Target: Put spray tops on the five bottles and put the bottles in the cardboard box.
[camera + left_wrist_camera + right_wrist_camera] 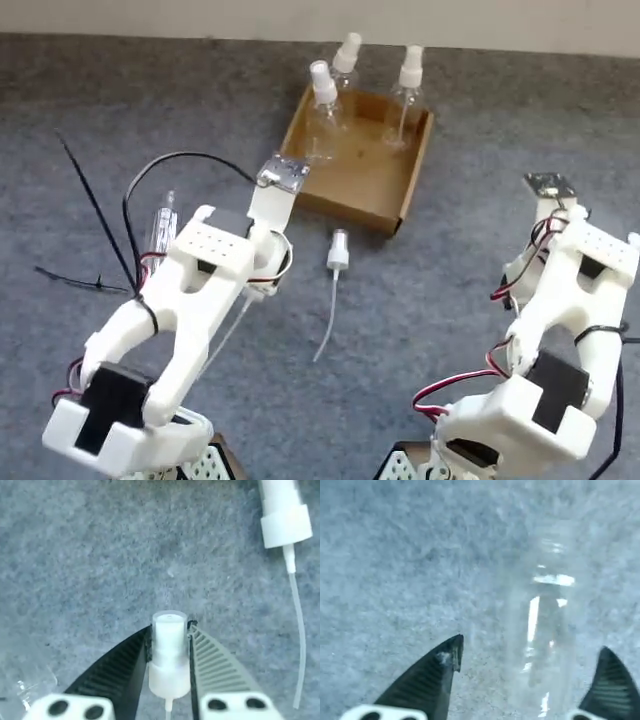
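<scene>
Currently left gripper (170, 630) is clamping a spray top (169, 655) by its head, presumably for seating; right gripper (531, 647) is gaping wide over a clear bottle (545, 605), likely to steady it. Three capped bottles (325, 110) are standing in the cardboard box (370, 185).

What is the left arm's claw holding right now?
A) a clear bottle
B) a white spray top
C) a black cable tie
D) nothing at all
B: in the left wrist view the left gripper is shut on a white spray top, whose cap sticks out past the fingertips.
</scene>
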Robot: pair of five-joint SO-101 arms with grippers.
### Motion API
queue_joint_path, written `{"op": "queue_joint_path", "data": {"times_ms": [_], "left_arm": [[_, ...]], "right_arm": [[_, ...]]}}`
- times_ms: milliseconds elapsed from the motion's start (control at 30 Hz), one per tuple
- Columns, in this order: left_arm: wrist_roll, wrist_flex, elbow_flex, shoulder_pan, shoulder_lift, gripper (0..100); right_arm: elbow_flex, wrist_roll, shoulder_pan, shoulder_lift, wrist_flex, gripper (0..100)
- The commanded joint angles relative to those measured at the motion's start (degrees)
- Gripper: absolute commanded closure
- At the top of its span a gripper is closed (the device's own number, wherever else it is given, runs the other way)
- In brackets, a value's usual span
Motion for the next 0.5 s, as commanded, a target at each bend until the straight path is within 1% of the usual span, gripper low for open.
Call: {"op": "queue_joint_path", "data": {"times_ms": [0, 133, 233, 333, 467], "left_arm": [[0.26, -1.23, -0.04, -0.04, -3.12, 92], [0.26, -1.32, -0.04, -0.04, -3.12, 92], [0.26, -1.32, 0.04, -0.84, -3.12, 92], [0.26, -1.32, -0.04, -2.07, -3.12, 92], [0.26, -1.41, -0.04, -2.07, -3.12, 92]], "right_arm": [[-5.41, -0.97, -2.51, -0.48, 1.89, 63.5], [-10.24, -5.1, -4.09, -0.22, 0.66, 63.8], [-14.11, -5.01, -3.74, 1.63, 0.4, 63.8], [-20.09, -5.01, -3.56, 7.6, 0.92, 63.8], [-28.88, -2.29, -3.47, 16.75, 7.6, 64.4]]}}
